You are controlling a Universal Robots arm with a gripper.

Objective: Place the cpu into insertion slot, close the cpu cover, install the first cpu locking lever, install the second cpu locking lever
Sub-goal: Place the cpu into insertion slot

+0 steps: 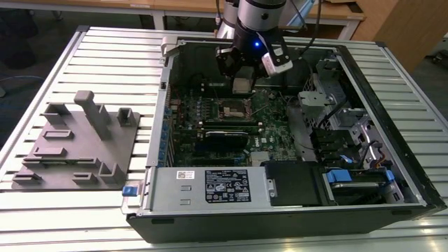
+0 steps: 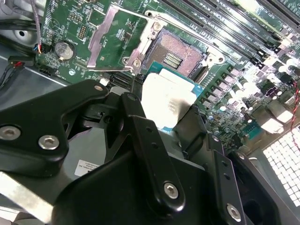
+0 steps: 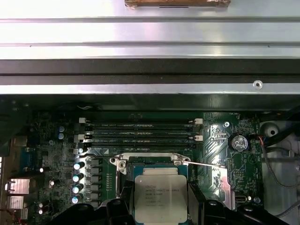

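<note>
My gripper [image 1: 242, 86] is shut on the cpu [image 1: 242, 84], a flat silver-grey square chip, and holds it by two opposite edges. It hangs inside the open computer case, a little above and behind the insertion slot [image 1: 234, 108] on the green motherboard. In the second wrist view the cpu [image 2: 161, 98] sits between the black fingers [image 2: 136, 124], just short of the slot's tan-gold contact field [image 2: 180, 54]. The cpu cover [image 2: 117, 40] is swung open beside the slot. In the first wrist view the cpu [image 3: 161, 197] overlaps the slot [image 3: 150, 168], and a thin lever wire [image 3: 206, 164] sticks out sideways.
The case walls [image 1: 364, 94] surround the motherboard. Long memory slots [image 3: 140, 131] run beside the socket, and a black card [image 1: 227, 135] lies nearer the front. A power supply [image 1: 210, 186] and drive bays [image 1: 357, 178] fill the front. A grey fixture [image 1: 77, 147] stands on the slatted table at the exterior view's left.
</note>
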